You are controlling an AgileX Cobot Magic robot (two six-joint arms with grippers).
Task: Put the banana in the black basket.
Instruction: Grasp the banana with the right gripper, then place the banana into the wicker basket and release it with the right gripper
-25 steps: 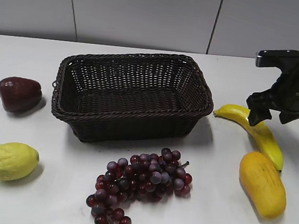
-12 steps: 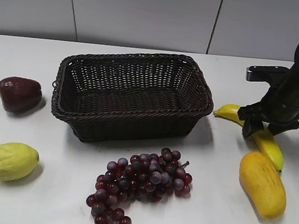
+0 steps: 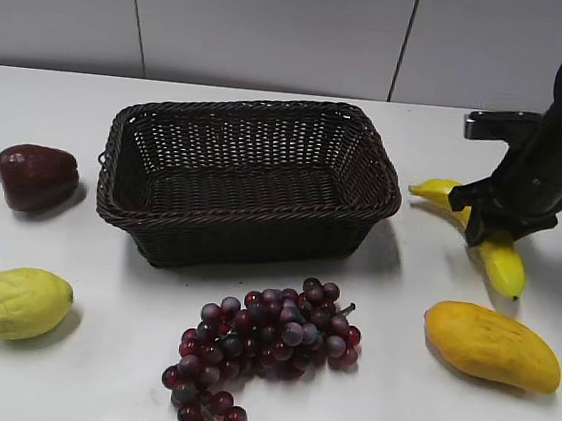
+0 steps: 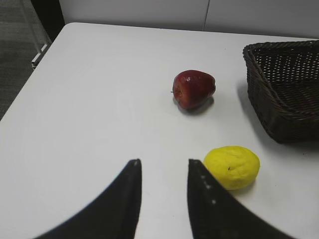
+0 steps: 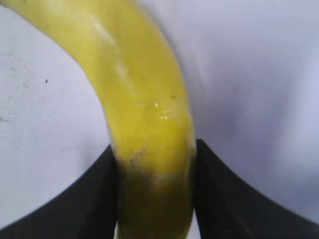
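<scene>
Since earlier: mango (image 3: 492, 345) knocked flatter, banana (image 3: 487, 239) shifted. Right gripper (image 3: 491, 225) now clamped around banana on table, right of black basket (image 3: 249, 175). Lift clear before carrying left over rim.

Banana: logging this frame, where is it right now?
In the exterior view the banana is at right, gripped by the right end effector, between the black basket and mango.

I see the banana (image 5: 149, 124) between my right gripper's (image 3: 495, 228) fingers (image 5: 94, 199), with the black basket (image 3: 249, 182) to their left.
</scene>
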